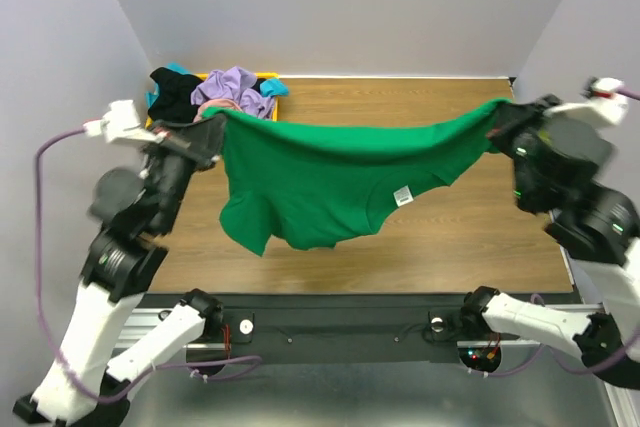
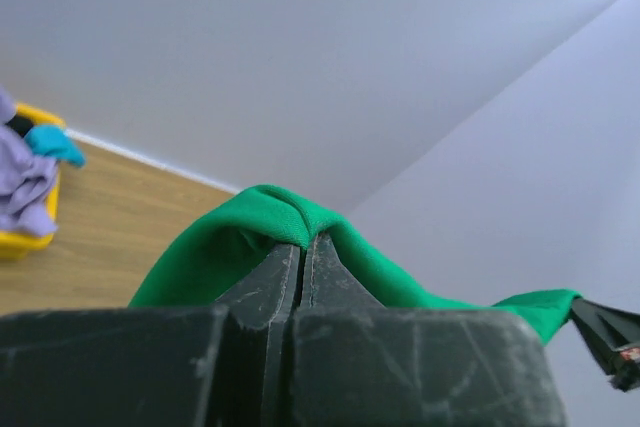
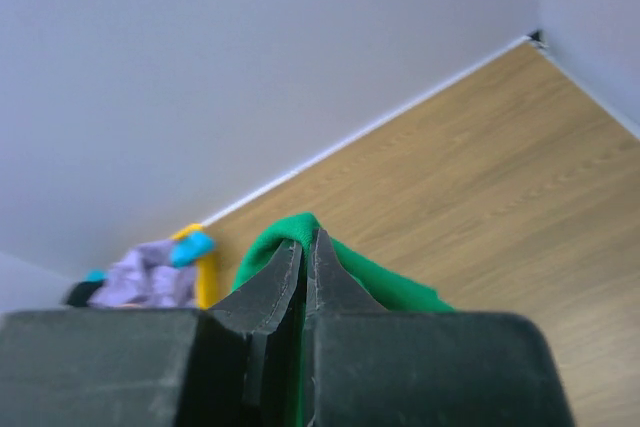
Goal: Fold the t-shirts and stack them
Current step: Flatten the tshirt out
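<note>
The green t-shirt (image 1: 330, 177) hangs stretched above the bench (image 1: 480, 237) between the left tool (image 1: 215, 127) and the right tool (image 1: 497, 125), each clenched on one top corner.

This is a robotics lab, set up as a closed test cell. Plain pale walls (image 1: 350, 7) box in a wood-topped desk (image 1: 480, 237) on three sides. Two white-and-black robot arms, the left arm (image 1: 120, 257) and the right arm (image 1: 590, 217), are bolted to a black rail (image 1: 340, 322) at the desk's near edge. Purple cables (image 1: 38, 227) loop off them, and small indicator lights (image 1: 470, 355) glow by the right base. A yellow tray (image 1: 270, 77) of crumpled t-shirts (image 1: 230, 87) sits in the far left corner.
</note>
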You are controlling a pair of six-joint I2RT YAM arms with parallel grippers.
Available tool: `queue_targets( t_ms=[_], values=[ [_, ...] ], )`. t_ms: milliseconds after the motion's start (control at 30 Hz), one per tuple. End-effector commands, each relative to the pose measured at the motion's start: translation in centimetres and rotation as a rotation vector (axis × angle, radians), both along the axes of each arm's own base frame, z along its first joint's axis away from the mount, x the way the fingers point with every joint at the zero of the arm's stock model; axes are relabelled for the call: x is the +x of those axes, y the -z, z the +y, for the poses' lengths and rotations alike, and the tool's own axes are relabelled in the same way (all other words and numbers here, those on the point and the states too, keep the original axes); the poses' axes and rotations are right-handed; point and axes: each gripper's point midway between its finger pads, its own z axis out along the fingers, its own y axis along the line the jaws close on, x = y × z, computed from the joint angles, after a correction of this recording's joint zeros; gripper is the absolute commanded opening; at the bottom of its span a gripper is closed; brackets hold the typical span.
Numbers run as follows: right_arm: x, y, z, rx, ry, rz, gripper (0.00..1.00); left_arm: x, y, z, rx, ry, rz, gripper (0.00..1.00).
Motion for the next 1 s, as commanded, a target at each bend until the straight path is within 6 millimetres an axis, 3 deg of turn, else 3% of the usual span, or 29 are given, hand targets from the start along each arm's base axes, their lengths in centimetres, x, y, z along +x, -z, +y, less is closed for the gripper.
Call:
queue_targets(
  t_ms=[0,67,100,167,200,233,267,400,433,467,500,567,600,633,667,700,767,800,833,900,933,967],
  values=[
    [3.7,4.1,1.5,-0.138,0.146,0.125,0.01,6.5,6.8,-2.3,0.073,-0.064,0.214,0.0],
    [5.4,6.3,2.4,-0.196,0.18,0.179,0.01,8.7,10.5,-2.6,0.107,-0.106,0.306,0.0],
    [7.1,8.6,3.3,-0.251,0.187,0.241,0.0,9.6,12.1,-3.0,0.123,-0.114,0.346,0.0],
    [10.4,12.3,3.2,-0.235,0.121,0.35,0.0,11.9,16.8,-4.7,0.199,-0.074,0.451,0.0],
    [12.3,15.2,3.4,-0.239,0.105,0.425,0.01,13.2,19.8,-5.4,0.243,-0.065,0.525,0.0],
    [13.7,17.0,1.7,-0.218,0.126,0.473,0.01,13.8,21.0,-5.6,0.256,-0.062,0.556,0.0],
    [15.5,19.6,1.3,-0.237,0.143,0.521,0.0,15.0,23.8,-5.9,0.29,-0.069,0.62,0.0],
    [19.3,24.7,-1.0,-0.236,0.142,0.638,0.0,18.2,26.7,-5.6,0.324,-0.106,0.694,0.0],
    [20.6,27.1,-2.0,-0.234,0.142,0.695,0.0,19.2,28.9,-5.9,0.355,-0.103,0.741,0.0],
    [21.4,28.0,-2.6,-0.224,0.138,0.713,0.0,20.4,28.5,-6.2,0.352,-0.101,0.734,0.0],
    [22.2,28.7,-3.1,-0.216,0.141,0.718,0.0,21.3,30.5,-6.6,0.372,-0.095,0.771,0.0],
    [24.2,31.2,-4.6,-0.197,0.131,0.76,0.0,23.0,30.3,-7.1,0.382,-0.093,0.762,0.0],
    [24.7,31.9,-5.0,-0.194,0.129,0.771,0.01,23.8,32.0,-7.3,0.397,-0.094,0.794,0.0],
    [25.6,33.2,-5.8,-0.197,0.129,0.794,0.01,24.5,31.5,-7.6,0.396,-0.094,0.792,0.0],
    [26.4,33.5,-6.1,-0.199,0.127,0.79,0.01,24.9,31.8,-7.7,0.396,-0.099,0.802,0.03],
    [26.9,34.0,-6.5,-0.198,0.129,0.793,0.01,25.4,32.8,-7.6,0.405,-0.111,0.823,0.26],
    [27.9,34.9,-7.2,-0.192,0.103,0.81,0.04,26.3,31.8,-7.4,0.412,-0.132,0.806,0.51],
    [28.6,35.3,-7.0,-0.187,0.074,0.815,0.09,26.5,31.8,-7.4,0.414,-0.136,0.813,0.98],
    [28.7,35.4,-6.4,-0.181,0.02,0.817,0.29,26.3,31.4,-7.4,0.428,-0.123,0.812,0.98],
    [28.5,35.0,-5.6,-0.173,-0.032,0.808,0.52,25.8,31.0,-7.5,0.429,-0.108,0.808,0.98],
    [27.9,34.5,-4.9,-0.162,-0.069,0.8,0.83,25.3,29.6,-7.5,0.418,-0.099,0.78,0.98],
    [27.0,35.0,-4.7,-0.159,-0.082,0.814,0.97,24.1,29.0,-7.0,0.411,-0.101,0.775,0.98]
  ],
)
